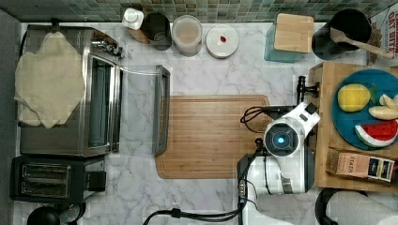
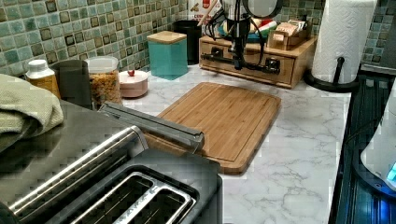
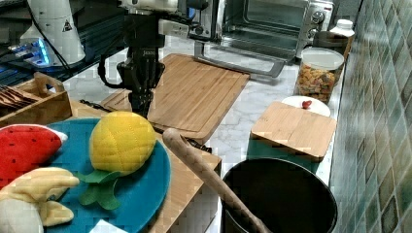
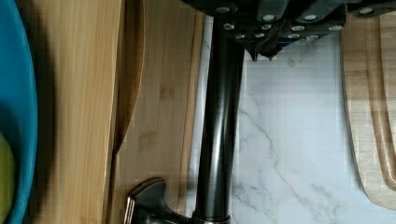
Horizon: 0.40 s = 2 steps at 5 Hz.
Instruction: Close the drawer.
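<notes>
Where fingers [image 4: 268, 42] descend, drawer [image 4: 159, 116] handle [image 4: 219, 126] — directly beneath

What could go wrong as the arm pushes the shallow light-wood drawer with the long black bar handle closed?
1. The gripper sits at the round long black bar handle; it could slide off the bar rather than drive the light-wood drawer in.
2. The push might shove the whole wooden stand, shaking the round teal plate of toy fruit on top.
3. The black cable loop hanging by the wrist could snag on the handle.
</notes>
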Available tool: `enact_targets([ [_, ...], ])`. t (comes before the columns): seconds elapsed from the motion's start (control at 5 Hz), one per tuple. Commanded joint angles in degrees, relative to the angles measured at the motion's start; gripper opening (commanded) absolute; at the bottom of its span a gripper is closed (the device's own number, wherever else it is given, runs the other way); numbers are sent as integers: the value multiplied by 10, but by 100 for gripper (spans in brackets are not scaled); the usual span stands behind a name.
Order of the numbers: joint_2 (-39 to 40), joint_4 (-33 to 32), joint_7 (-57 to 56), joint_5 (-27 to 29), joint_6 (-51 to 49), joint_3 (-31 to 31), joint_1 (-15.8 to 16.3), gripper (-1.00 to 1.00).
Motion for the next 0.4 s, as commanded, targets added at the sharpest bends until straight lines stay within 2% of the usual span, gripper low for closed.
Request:
enact_targets([
  [0.2, -17, 59, 22, -22, -33, -75, -61, -100],
  [0.4, -17, 59, 22, -21, -33, -76, -60, -100],
])
